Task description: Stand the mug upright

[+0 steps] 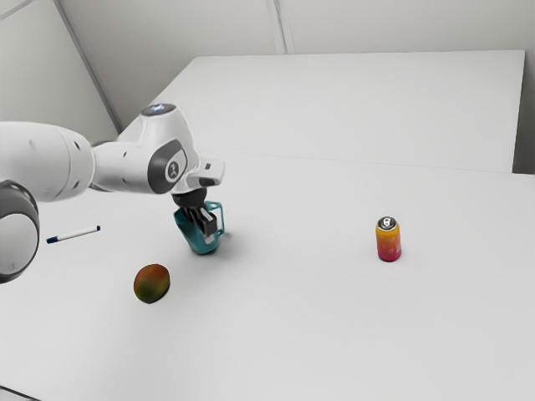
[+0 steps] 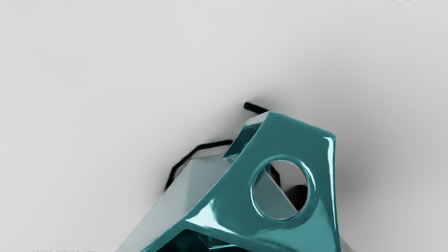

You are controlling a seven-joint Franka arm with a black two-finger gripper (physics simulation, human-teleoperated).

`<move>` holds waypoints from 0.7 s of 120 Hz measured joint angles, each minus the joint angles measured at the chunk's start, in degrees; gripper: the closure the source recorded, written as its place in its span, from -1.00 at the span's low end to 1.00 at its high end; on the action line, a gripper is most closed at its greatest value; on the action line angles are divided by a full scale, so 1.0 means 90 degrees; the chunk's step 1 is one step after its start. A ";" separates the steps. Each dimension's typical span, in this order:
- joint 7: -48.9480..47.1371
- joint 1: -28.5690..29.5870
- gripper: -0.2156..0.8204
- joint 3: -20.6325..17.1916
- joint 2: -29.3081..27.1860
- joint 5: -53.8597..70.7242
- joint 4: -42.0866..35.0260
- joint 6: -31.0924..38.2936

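And here the glossy teal mug is seen at the end of the white jointed arm, over on the exterior view's left half of the broad, smooth white desk. It is tipped off the vertical, its upper part leaned toward the exterior view's left, with its angular teal handle turned toward the exterior view's right. Right in front of the mug's body, the black claw is pointed downward, and part of the teal is covered by it. Whether the claw is apart, together or clamped on the mug cannot be told.

Into the wrist view now: a shiny teal face of the mug is shown up close, pierced by a round opening, and beside it a paler grey-green surface is caught by the light.

Elsewhere on the desk, a rounded red, orange and green fruit is seen near the mug, closer to the camera. Farther toward the exterior view's left, a slim white marker with blue ends is laid flat. And well apart, on the exterior view's right, a yellow-to-pink cylindrical can is stood upright, its metallic top turned up.
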 joint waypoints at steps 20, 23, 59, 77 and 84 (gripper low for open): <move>-0.0304 0.0044 -0.11 0.0000 -0.0009 -0.0105 -0.0064 0.0151; -0.0343 0.0042 -0.16 0.0007 -0.0027 -0.0113 -0.0060 0.0157; -0.0658 -0.0003 -0.48 0.0172 -0.0862 -0.0121 0.0437 -0.0338; -0.0783 -0.0043 -0.53 0.0115 -0.1083 -0.0067 0.1342 -0.1176; -0.0895 -0.0009 -0.55 0.0024 -0.1073 -0.0049 0.1910 -0.1716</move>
